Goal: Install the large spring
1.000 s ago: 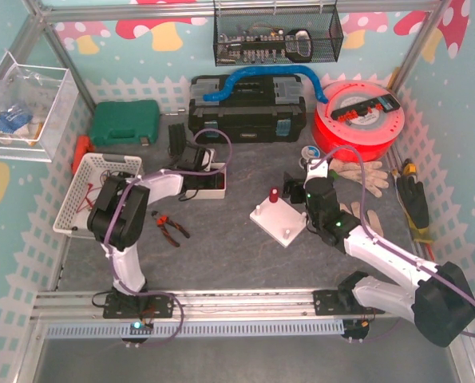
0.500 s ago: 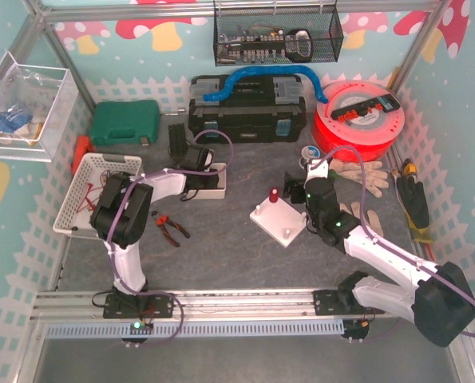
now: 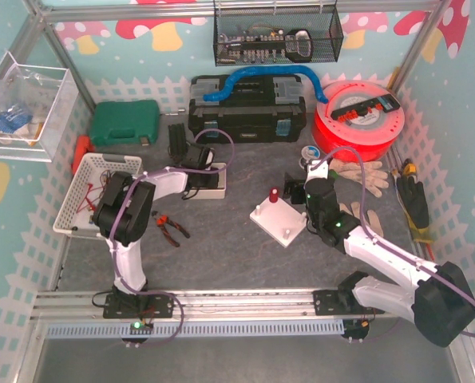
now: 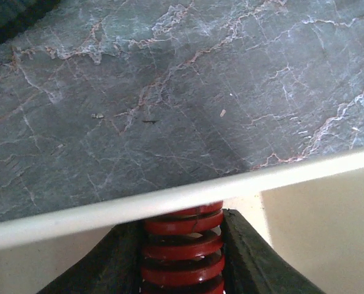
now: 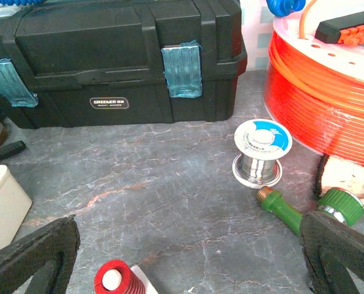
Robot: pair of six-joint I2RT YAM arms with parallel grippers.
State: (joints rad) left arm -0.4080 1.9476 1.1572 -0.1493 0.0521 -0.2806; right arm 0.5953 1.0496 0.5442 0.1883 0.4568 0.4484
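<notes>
My left gripper (image 4: 182, 257) is shut on a thick red coil spring (image 4: 183, 245), held just behind the rim of a white box (image 4: 188, 195). In the top view the left gripper (image 3: 199, 170) reaches into that white box (image 3: 218, 188). A white base plate (image 3: 285, 230) lies mid-table with a smaller red spring (image 3: 275, 194) standing on its white peg. This spring also shows in the right wrist view (image 5: 113, 282). My right gripper (image 3: 296, 194) hovers open and empty beside the plate's far corner, its fingers (image 5: 35, 257) spread wide.
A black toolbox (image 5: 114, 55) and an orange tubing reel (image 5: 328, 92) stand behind. A solder spool (image 5: 260, 150) and a green hose fitting (image 5: 304, 211) lie right of the plate. Red pliers (image 3: 170, 224), a white basket (image 3: 77, 191) and gloves (image 3: 357, 171) lie around.
The left arm has shifted slightly at the white box, its elbow moving a little right. The right arm has not moved.
</notes>
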